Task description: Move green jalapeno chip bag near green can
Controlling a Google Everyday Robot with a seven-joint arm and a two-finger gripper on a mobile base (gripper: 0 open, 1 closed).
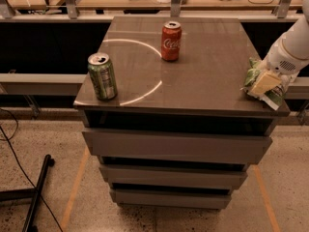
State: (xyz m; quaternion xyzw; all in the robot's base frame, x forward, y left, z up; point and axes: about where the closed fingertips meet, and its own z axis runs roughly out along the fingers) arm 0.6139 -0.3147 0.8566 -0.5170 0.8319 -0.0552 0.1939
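The green jalapeno chip bag (252, 75) lies at the right edge of the brown tabletop (207, 66), near the front right corner. My gripper (264, 83) comes in from the right on a white arm and sits right on top of the bag, covering its middle. The green can (102, 76) stands upright near the front left corner of the tabletop, far from the bag.
A red Coca-Cola can (171, 41) stands upright at the back middle of the tabletop. A white arc of light shows on the top. The cabinet has drawers below. A wooden bench with clutter runs behind. A black stand leg (38, 190) lies on the floor at left.
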